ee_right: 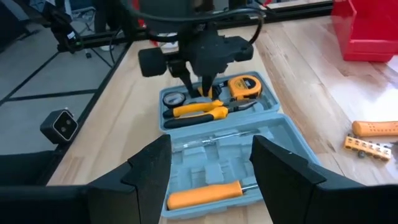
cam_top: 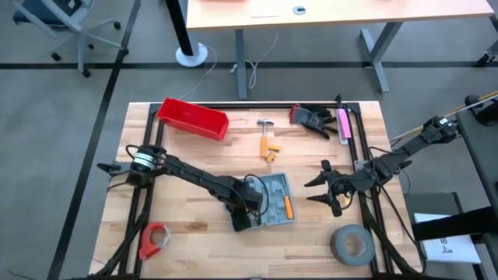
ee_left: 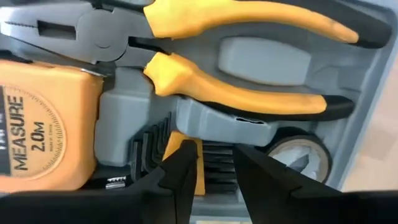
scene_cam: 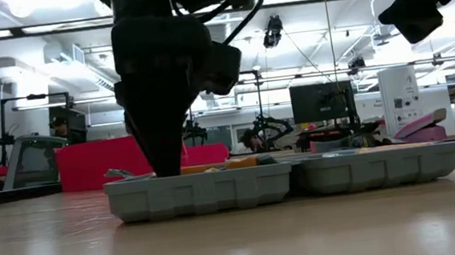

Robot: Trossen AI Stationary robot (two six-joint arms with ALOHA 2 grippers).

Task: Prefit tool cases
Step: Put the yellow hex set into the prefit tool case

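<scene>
The grey-blue tool case (cam_top: 276,201) lies open and flat on the wooden table. Its tray half holds yellow-handled pliers (ee_left: 249,93), an orange tape measure (ee_left: 43,124) and a small round roll (ee_left: 298,155). The other half holds an orange-handled screwdriver (ee_right: 205,194). My left gripper (ee_left: 214,171) points straight down into the tray's near-left corner (ee_right: 198,90), part open just above a hex key set (ee_left: 217,158) with a yellow holder. My right gripper (ee_right: 211,168) hangs open above the table to the right of the case (cam_top: 323,190), touching nothing. My left gripper holds its two fingers apart above the hex key set, with the black keys (ee_left: 219,163) below the gap and the yellow holder (ee_left: 186,146) partly behind one finger. The fingers come from above, pointing down. The set is down in the tray beside the tape measure; whether it rests in its recess I cannot tell.
A red bin (cam_top: 193,118) stands at the far left. A hammer (cam_top: 265,124), a yellow bit holder (cam_top: 271,152), a black glove (cam_top: 313,118) and a pink tool (cam_top: 343,124) lie behind the case. A grey tape roll (cam_top: 352,243) and a red tape dispenser (cam_top: 154,239) sit near the front.
</scene>
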